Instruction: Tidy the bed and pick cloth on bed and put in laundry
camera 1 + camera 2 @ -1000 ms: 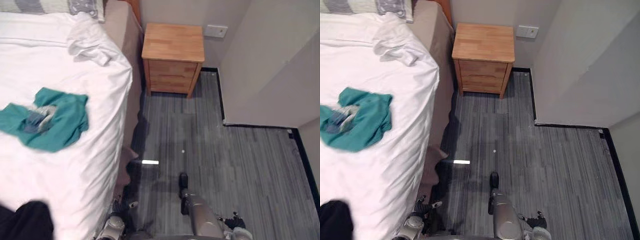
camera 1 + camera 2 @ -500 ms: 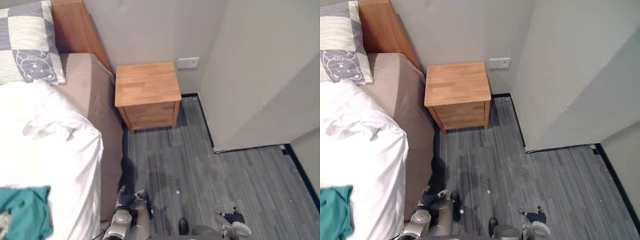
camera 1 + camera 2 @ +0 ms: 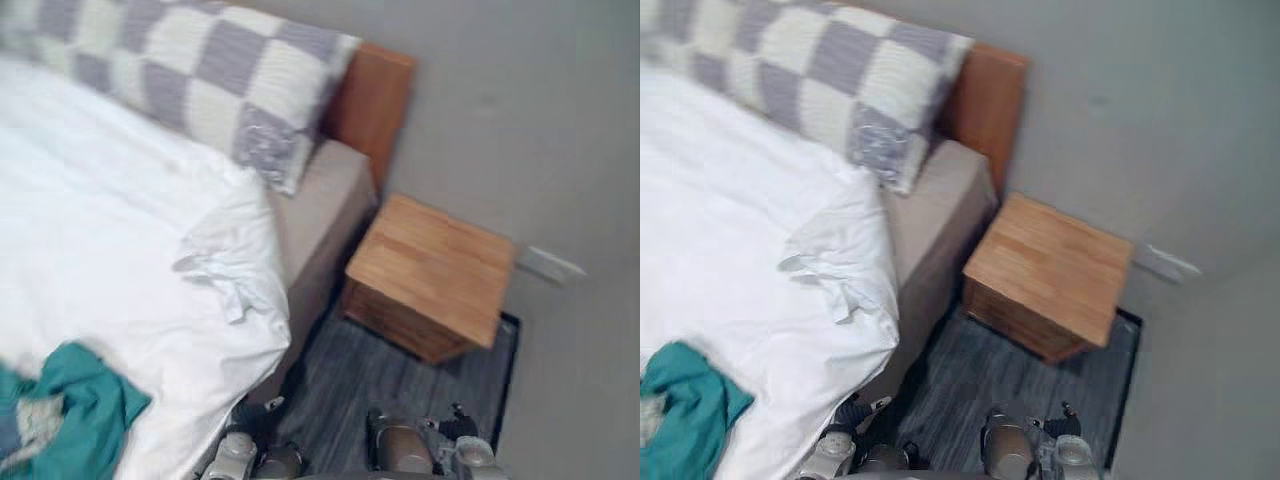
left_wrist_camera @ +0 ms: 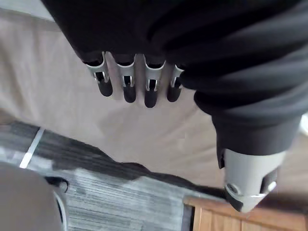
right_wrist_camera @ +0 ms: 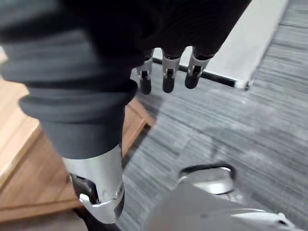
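Cloth on bed, L hand apart

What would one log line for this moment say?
teal cloth on bed, not picked | left hand open, empty | right hand open, empty

Left robot hand, ahead: the tan fabric side of the bed rises close past the fingers like a soft wall.
Left robot hand, below: a strip of grey striped plank floor lies bare.
Left robot hand, up and over: the white duvet offers a broad, open top, with a rumpled fold at its corner.
Head end: a grey-and-cream checked pillow and an orange-brown wooden headboard close it off.
Right robot hand, beside: a light wooden bedside cabinet stands near the wrist.
Bed to cabinet: a narrow gap.
Right robot hand, ahead: open floor runs to the pale wall.
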Controlling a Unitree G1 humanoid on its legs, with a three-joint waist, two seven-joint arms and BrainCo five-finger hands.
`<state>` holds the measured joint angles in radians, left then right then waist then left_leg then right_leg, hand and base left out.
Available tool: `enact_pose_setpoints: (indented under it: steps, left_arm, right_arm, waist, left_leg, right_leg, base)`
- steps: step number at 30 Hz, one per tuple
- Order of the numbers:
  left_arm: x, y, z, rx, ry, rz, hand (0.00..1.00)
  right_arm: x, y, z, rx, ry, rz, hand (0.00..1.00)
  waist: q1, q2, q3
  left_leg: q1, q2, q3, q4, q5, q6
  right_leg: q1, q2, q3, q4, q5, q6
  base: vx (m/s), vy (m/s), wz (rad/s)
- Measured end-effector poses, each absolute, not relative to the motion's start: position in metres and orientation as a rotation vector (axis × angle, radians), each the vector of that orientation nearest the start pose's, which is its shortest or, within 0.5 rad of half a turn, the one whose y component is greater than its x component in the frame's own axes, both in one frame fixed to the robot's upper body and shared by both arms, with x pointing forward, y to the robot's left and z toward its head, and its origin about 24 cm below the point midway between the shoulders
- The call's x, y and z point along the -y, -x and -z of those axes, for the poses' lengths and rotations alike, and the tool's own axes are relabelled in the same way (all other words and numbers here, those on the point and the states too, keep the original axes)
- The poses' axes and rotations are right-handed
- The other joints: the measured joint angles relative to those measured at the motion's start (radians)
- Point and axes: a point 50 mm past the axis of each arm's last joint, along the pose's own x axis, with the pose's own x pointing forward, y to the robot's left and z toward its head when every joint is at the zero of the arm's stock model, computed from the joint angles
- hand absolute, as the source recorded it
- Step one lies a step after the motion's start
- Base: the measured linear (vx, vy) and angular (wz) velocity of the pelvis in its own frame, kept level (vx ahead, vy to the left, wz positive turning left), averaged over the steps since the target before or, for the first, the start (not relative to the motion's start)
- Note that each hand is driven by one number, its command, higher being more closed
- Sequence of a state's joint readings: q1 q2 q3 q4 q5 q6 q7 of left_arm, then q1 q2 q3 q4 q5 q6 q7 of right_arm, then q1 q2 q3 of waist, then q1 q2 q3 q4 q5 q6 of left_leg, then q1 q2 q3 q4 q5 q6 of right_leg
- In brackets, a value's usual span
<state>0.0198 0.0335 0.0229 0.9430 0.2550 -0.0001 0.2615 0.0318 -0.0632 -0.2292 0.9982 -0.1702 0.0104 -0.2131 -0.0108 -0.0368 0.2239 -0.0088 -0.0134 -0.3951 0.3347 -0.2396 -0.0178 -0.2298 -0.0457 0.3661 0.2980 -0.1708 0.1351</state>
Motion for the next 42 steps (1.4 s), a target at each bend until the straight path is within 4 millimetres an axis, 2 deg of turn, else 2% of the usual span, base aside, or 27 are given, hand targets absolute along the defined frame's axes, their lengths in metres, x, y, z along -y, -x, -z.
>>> enact_pose_setpoints:
  steps: [1,2,3,4,5,7,8,9,10,12,14,16,18,19,21,23,25,27,28,30,31,33,34,35,38,40,42]
  left_arm:
    - [-0.182,-0.142,0.142,-0.927,-0.361,-0.185,0.00]
    - [-0.177,-0.141,0.144,-0.941,-0.314,-0.209,0.00]
    - [-0.177,-0.138,0.144,-0.947,-0.269,-0.245,0.00]
    - [-0.178,-0.138,0.144,-0.946,-0.257,-0.255,0.00]
    - [-0.179,-0.137,0.145,-0.951,-0.244,-0.259,0.00]
    - [-0.178,-0.132,0.146,-0.963,-0.217,-0.276,0.00]
    - [-0.178,-0.133,0.146,-0.961,-0.214,-0.281,0.00]
    - [-0.180,-0.133,0.146,-0.962,-0.214,-0.284,0.00]
    - [-0.180,-0.132,0.146,-0.962,-0.213,-0.285,0.00]
    - [-0.178,-0.133,0.146,-0.961,-0.219,-0.266,0.00]
    - [-0.179,-0.133,0.146,-0.963,-0.223,-0.256,0.00]
    - [-0.183,-0.129,0.147,-0.986,-0.236,-0.256,0.00]
    - [-0.187,-0.125,0.149,-1.000,-0.252,-0.251,0.00]
    - [-0.190,-0.125,0.148,-1.002,-0.263,-0.243,0.00]
    - [-0.195,-0.123,0.148,-1.007,-0.271,-0.240,0.00]
    - [-0.202,-0.118,0.149,-1.016,-0.287,-0.248,0.00]
    - [-0.210,-0.111,0.149,-1.032,-0.312,-0.251,0.00]
    - [-0.217,-0.105,0.150,-1.046,-0.344,-0.246,0.00]
    - [-0.218,-0.103,0.150,-1.049,-0.356,-0.238,0.00]
    - [-0.218,-0.103,0.150,-1.048,-0.379,-0.205,0.00]
    - [-0.218,-0.104,0.150,-1.045,-0.384,-0.192,0.00]
    - [-0.218,-0.109,0.148,-1.030,-0.396,-0.175,0.00]
    - [-0.218,-0.112,0.147,-1.024,-0.397,-0.175,0.00]
    - [-0.218,-0.117,0.146,-1.009,-0.400,-0.173,0.00]
    - [-0.215,-0.128,0.143,-0.977,-0.416,-0.150,0.00]
    - [-0.215,-0.129,0.142,-0.970,-0.415,-0.149,0.00]
    - [-0.215,-0.132,0.141,-0.953,-0.414,-0.150,0.00]
  right_arm:
    - [0.214,-0.110,0.152,-1.057,0.195,0.368,0.00]
    - [0.222,-0.107,0.152,-1.074,0.199,0.393,0.00]
    - [0.228,-0.102,0.151,-1.081,0.198,0.419,0.00]
    - [0.228,-0.101,0.151,-1.078,0.199,0.420,0.00]
    - [0.227,-0.103,0.150,-1.064,0.191,0.423,0.00]
    - [0.225,-0.109,0.147,-1.034,0.167,0.431,0.00]
    - [0.223,-0.114,0.145,-1.010,0.151,0.436,0.00]
    - [0.220,-0.118,0.143,-0.987,0.126,0.443,0.00]
    - [0.219,-0.119,0.143,-0.979,0.115,0.446,0.00]
    - [0.217,-0.119,0.143,-0.973,0.061,0.477,0.00]
    - [0.214,-0.120,0.144,-0.976,0.031,0.485,0.00]
    - [0.209,-0.116,0.147,-0.993,-0.001,0.493,0.00]
    - [0.213,-0.113,0.147,-0.995,-0.027,0.527,0.00]
    - [0.221,-0.106,0.145,-0.993,-0.042,0.575,0.00]
    - [0.237,-0.107,0.134,-0.925,-0.050,0.666,0.00]
    - [0.258,-0.123,0.108,-0.769,-0.026,0.752,0.00]
    - [0.283,-0.150,0.062,-0.532,0.041,0.844,0.00]
    - [0.302,-0.176,0.018,-0.335,0.148,0.880,0.00]
    - [0.307,-0.184,0.005,-0.282,0.188,0.885,0.00]
    - [0.323,-0.219,-0.045,-0.097,0.328,0.878,0.00]
    - [0.325,-0.229,-0.059,-0.049,0.358,0.863,0.00]
    - [0.319,-0.271,-0.120,0.159,0.477,0.779,0.00]
    - [0.316,-0.280,-0.135,0.209,0.504,0.756,0.00]
    - [0.303,-0.299,-0.170,0.326,0.564,0.699,0.00]
    - [0.285,-0.317,-0.219,0.491,0.615,0.638,0.00]
    - [0.273,-0.330,-0.240,0.547,0.640,0.601,0.00]
    - [0.263,-0.341,-0.269,0.608,0.687,0.568,0.00]
  waist:
    - [0.001,-0.008,-0.004]
    - [0.004,0.049,0.000]
    - [0.027,0.062,-0.008]
    - [0.028,0.061,-0.008]
    - [0.027,0.066,-0.011]
    - [0.027,0.072,-0.028]
    - [0.028,0.075,-0.029]
    - [0.027,0.074,-0.030]
    - [0.027,0.067,-0.028]
    - [0.032,0.075,-0.030]
    - [0.037,0.075,-0.030]
    - [0.027,0.077,-0.041]
    - [0.019,0.070,-0.055]
    - [0.021,0.064,-0.058]
    - [0.019,0.053,-0.061]
    - [0.010,0.044,-0.069]
    - [-0.003,0.036,-0.074]
    - [-0.001,0.024,-0.079]
    - [-0.001,0.023,-0.079]
    - [-0.001,0.019,-0.077]
    - [0.000,0.020,-0.077]
    - [0.000,0.026,-0.063]
    - [0.000,0.026,-0.053]
    - [0.005,0.030,-0.026]
    - [0.027,0.040,0.018]
    - [0.030,0.048,0.037]
    - [0.037,0.061,0.083]
  left_leg:
    - [-0.023,-0.008,-0.034,0.050,-0.041,-0.032]
    - [-0.040,0.033,-0.074,0.081,-0.072,-0.057]
    - [-0.053,0.065,-0.076,0.070,-0.043,-0.094]
    - [-0.047,0.077,-0.076,0.054,-0.025,-0.107]
    - [-0.040,0.106,-0.077,0.023,0.000,-0.119]
    - [-0.048,0.161,-0.007,-0.043,0.051,-0.125]
    - [-0.055,0.185,0.074,-0.059,0.077,-0.126]
    - [-0.083,0.203,0.210,-0.048,0.095,-0.120]
    - [-0.093,0.211,0.299,-0.033,0.098,-0.117]
    - [-0.109,0.241,0.567,-0.001,0.106,-0.103]
    - [-0.106,0.225,0.609,-0.019,0.121,-0.083]
    - [-0.093,0.185,0.618,-0.100,0.157,-0.065]
    - [-0.063,0.153,0.619,-0.209,0.210,-0.039]
    - [-0.041,0.132,0.616,-0.286,0.247,-0.039]
    - [-0.016,0.107,0.609,-0.356,0.292,-0.039]
    - [0.005,0.091,0.604,-0.400,0.314,-0.034]
    - [0.023,0.080,0.605,-0.430,0.324,-0.031]
    - [0.022,0.079,0.612,-0.429,0.324,-0.030]
    - [0.020,0.077,0.614,-0.429,0.324,-0.030]
    - [-0.004,0.075,0.608,-0.430,0.329,-0.027]
    - [-0.016,0.076,0.605,-0.430,0.331,-0.027]
    - [-0.068,0.084,0.595,-0.430,0.347,-0.030]
    - [-0.079,0.087,0.590,-0.429,0.353,-0.030]
    - [-0.100,0.096,0.581,-0.429,0.367,-0.031]
    - [-0.141,0.110,0.549,-0.429,0.388,-0.039]
    - [-0.173,0.113,0.531,-0.429,0.400,-0.039]
    - [-0.208,0.115,0.508,-0.429,0.417,-0.041]
  right_leg:
    - [0.014,-0.019,0.035,-0.048,0.064,0.033]
    - [0.032,0.011,-0.063,0.004,0.068,0.015]
    - [0.040,0.019,-0.145,0.058,0.020,-0.015]
    - [0.048,0.018,-0.187,0.090,-0.004,-0.025]
    - [0.070,0.013,-0.273,0.112,-0.024,-0.048]
    - [0.099,0.015,-0.384,0.110,-0.034,-0.065]
    - [0.116,0.008,-0.431,0.101,-0.037,-0.072]
    - [0.138,-0.006,-0.487,0.086,-0.044,-0.089]
    - [0.145,-0.011,-0.511,0.077,-0.048,-0.097]
    - [0.165,-0.037,-0.561,0.072,-0.051,-0.100]
    - [0.162,-0.050,-0.552,0.051,-0.056,-0.093]
    - [0.168,-0.066,-0.541,0.011,-0.045,-0.076]
    - [0.172,-0.074,-0.522,-0.044,-0.026,-0.061]
    - [0.181,-0.079,-0.514,-0.078,-0.011,-0.055]
    - [0.194,-0.084,-0.499,-0.110,0.013,-0.050]
    - [0.201,-0.093,-0.495,-0.127,0.038,-0.048]
    - [0.210,-0.098,-0.488,-0.139,0.047,-0.045]
    - [0.210,-0.096,-0.474,-0.155,0.065,-0.041]
    - [0.210,-0.095,-0.473,-0.160,0.070,-0.041]
    - [0.198,-0.094,-0.473,-0.163,0.072,-0.043]
    - [0.190,-0.093,-0.474,-0.162,0.073,-0.044]
    - [0.140,-0.080,-0.475,-0.160,0.084,-0.060]
    - [0.130,-0.077,-0.477,-0.159,0.086,-0.062]
    - [0.107,-0.067,-0.483,-0.157,0.096,-0.070]
    - [0.077,-0.054,-0.503,-0.149,0.099,-0.075]
    - [0.052,-0.050,-0.514,-0.139,0.099,-0.075]
    - [0.021,-0.048,-0.532,-0.125,0.099,-0.077]
  base:
    - [0.40,-0.434,2.86]
    - [0.35,-0.547,2.47]
    - [0.20,-0.455,1.99]
    - [0.16,-0.536,1.91]
    - [0.06,-0.410,1.90]
    - [0.04,-0.334,1.72]
    - [0.01,-0.243,1.45]
    - [-0.01,-0.213,1.35]
    - [-0.04,-0.139,1.23]
    - [-0.08,-0.021,0.83]
    - [-0.14,0.090,0.19]
    - [-0.12,0.115,0.05]
    - [-0.02,0.086,0.18]
    - [0.03,0.094,0.23]
    - [0.03,0.109,0.24]
    - [0.05,0.105,0.08]
    - [0.05,0.075,-0.05]
    - [0.04,0.040,-0.16]
    - [0.03,0.028,-0.07]
    - [0.00,0.015,0.07]
    - [-0.05,-0.007,0.09]
    - [-0.05,-0.013,0.07]
    - [-0.03,-0.038,0.13]
    - [-0.04,-0.051,0.17]
    - [-0.04,-0.052,0.26]
    - [-0.04,-0.032,0.28]
    - [-0.06,-0.012,0.23]
